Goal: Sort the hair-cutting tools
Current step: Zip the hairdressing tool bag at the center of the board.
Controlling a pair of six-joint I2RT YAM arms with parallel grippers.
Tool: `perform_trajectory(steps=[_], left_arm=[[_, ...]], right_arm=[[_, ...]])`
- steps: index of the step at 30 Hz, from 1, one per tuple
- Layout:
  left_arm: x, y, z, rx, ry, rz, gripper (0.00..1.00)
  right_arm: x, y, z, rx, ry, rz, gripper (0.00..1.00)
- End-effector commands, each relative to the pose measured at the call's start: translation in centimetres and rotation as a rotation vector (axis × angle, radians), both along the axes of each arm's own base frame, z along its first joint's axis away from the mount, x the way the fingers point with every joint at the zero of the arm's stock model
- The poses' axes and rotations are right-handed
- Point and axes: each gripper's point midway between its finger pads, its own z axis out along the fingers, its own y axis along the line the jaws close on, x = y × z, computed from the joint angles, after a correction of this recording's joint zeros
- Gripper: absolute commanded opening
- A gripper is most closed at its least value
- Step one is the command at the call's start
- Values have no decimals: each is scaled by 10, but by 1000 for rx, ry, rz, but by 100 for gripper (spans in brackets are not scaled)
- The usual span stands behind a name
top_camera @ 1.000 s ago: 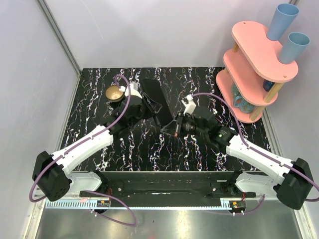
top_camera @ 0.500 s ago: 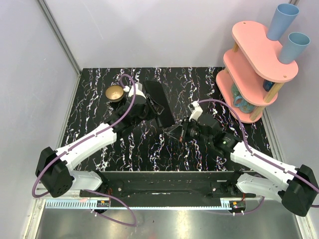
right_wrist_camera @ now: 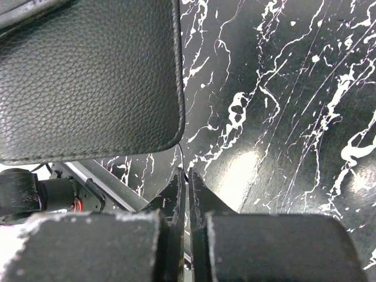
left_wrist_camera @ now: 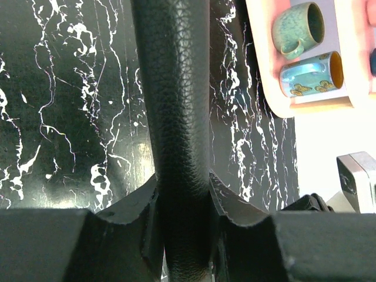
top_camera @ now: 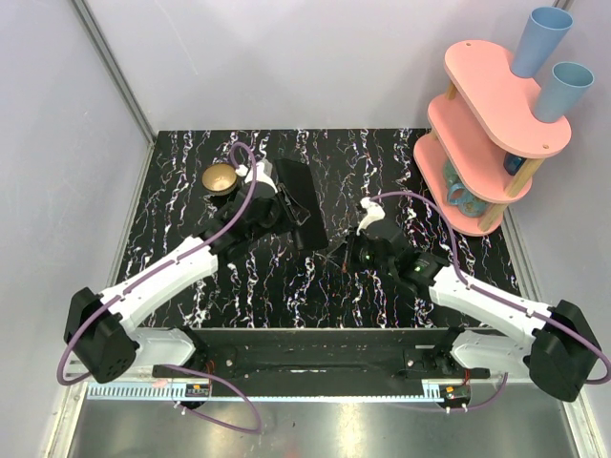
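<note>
The black folding case lies at the back middle of the marbled table. My left gripper is shut on its edge; in the left wrist view the case's leather runs up from between my jaws. My right gripper sits just right of the case's near end, jaws almost together on the case's thin cord. The right wrist view shows the cord running from the gripper to the case's corner. No scissors show.
A small brass bowl stands left of the case. A pink three-tier shelf with blue cups and mugs stands at the back right. Grey walls close in the table on the left and at the back.
My right gripper has stayed about where it was with the thin cord. My left gripper has shifted slightly and the case has turned a little.
</note>
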Motion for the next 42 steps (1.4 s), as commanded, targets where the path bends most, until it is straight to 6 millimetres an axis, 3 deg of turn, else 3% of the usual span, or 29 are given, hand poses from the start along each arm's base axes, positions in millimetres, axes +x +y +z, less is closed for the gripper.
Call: perform_trajectory(steps=[1, 7, 11, 15, 17, 18, 21, 25, 29, 33, 37, 42], left_arm=[[-2, -2, 110, -147, -247, -73, 0], [-39, -11, 108, -135, -216, -270, 0], [-62, -9, 108, -148, -204, -355, 0], [-100, -16, 109, -195, -194, -538, 0], [-113, -17, 100, -207, -169, -596, 0], [-124, -16, 103, -229, -174, -636, 0], [-142, -13, 87, -250, -149, -692, 0], [-148, -8, 80, -250, -139, -688, 0], [-155, -10, 80, -259, -130, -738, 0], [-167, -12, 62, -250, -93, -807, 0], [-184, -11, 40, -234, -42, -860, 0], [-208, -2, 23, -208, -15, -907, 0]], right_arm=[[18, -37, -19, -186, -48, -104, 0], [28, -50, 20, -223, -262, -83, 0], [27, -60, 59, -206, -411, -73, 0], [26, -61, 91, -172, -505, -60, 0], [29, -58, 101, -169, -524, -59, 0], [30, -56, 104, -167, -528, -53, 0], [31, -45, 117, -141, -561, -13, 0], [17, -27, 134, -80, -638, 118, 0], [8, -23, 146, -87, -728, 209, 0], [19, -29, 155, -128, -762, 155, 0], [35, -26, 177, -135, -837, 107, 0], [48, -22, 182, -192, -885, 108, 0]])
